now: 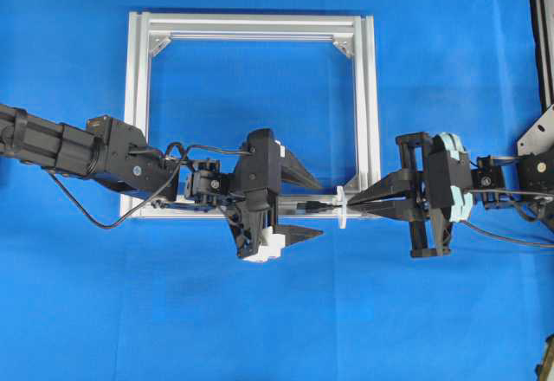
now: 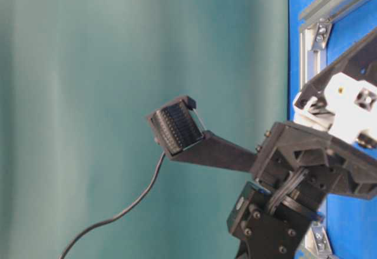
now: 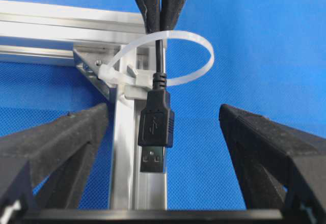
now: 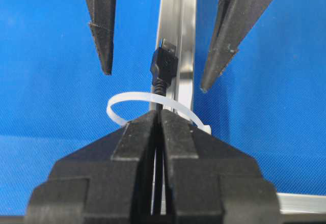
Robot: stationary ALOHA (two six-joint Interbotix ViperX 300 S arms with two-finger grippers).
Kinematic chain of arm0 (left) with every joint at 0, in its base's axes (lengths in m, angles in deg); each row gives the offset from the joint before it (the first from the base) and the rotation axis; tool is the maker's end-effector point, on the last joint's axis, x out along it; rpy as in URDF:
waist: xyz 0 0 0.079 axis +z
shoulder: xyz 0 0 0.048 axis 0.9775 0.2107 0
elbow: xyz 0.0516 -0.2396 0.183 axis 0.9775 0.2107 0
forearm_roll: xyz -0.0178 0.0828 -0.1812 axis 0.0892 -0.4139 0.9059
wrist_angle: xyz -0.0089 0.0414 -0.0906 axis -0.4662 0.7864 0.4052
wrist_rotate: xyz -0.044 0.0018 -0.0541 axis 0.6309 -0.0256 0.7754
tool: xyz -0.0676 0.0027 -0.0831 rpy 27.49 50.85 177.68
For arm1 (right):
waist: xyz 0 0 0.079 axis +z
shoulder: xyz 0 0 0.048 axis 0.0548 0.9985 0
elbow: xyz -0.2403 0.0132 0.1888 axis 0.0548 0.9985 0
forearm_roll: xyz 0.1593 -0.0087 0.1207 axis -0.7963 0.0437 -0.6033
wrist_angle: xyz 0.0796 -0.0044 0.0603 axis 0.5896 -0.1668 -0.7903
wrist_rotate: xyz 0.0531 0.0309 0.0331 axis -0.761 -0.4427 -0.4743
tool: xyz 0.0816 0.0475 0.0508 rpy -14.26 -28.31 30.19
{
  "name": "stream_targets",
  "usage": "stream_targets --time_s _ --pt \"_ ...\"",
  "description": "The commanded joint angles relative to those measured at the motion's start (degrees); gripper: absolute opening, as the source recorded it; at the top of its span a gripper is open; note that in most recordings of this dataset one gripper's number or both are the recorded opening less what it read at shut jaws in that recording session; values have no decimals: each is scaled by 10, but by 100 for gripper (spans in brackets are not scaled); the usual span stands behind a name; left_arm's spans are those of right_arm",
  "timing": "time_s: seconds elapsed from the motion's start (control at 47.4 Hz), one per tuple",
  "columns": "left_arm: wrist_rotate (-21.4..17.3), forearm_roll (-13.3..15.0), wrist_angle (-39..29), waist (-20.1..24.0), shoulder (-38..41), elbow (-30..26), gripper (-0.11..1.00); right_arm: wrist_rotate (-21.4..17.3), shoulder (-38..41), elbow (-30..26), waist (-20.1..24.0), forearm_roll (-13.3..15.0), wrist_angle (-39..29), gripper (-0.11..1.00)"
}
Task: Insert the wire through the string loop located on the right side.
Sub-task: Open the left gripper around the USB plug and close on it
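Black wire [image 3: 155, 117] pokes through the white loop [image 3: 175, 56] at the frame's [image 1: 368, 95] near-right corner, pinched by the closed right gripper [image 4: 159, 119]; wide-open left gripper [image 3: 163, 137] must next grab the plug.

Square silver aluminium frame [image 1: 253, 26] on blue worktop [image 1: 69, 312]. Left end effector [image 1: 312, 203] spread wide; right end effector [image 1: 357, 202] pinched on thin black wire [image 1: 313, 202] at small white string loop [image 1: 341, 206].

- The wire [image 3: 156, 117] passes through the string loop [image 3: 168, 58] on the frame [image 1: 370, 95].
- The right gripper [image 1: 368, 201] pinches it right of the loop.
- The left gripper [image 1: 303, 205] straddles the plug, left.
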Motion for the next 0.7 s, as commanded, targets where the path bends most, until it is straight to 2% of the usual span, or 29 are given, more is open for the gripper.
stream_targets --time_s 0.0,0.042,0.084,0.253,0.295,0.675 --pt "0 -1 2 1 -11 -10 87 2 -4 -9 -1 -1 5 -3" --pt "0 -2 0 1 -11 -10 84 2 -4 -9 -1 -2 4 -3" --pt "0 -1 -1 1 -11 -11 75 2 -4 -9 -1 -1 5 -3" --pt "0 -1 -1 1 -11 -11 24 2 -4 -9 -1 -2 5 -3" --pt "0 -2 -1 2 -11 -11 16 2 -4 -9 0 -2 5 -3" --pt "0 -1 -2 2 -11 -11 17 2 -4 -8 -1 -1 -6 -3"
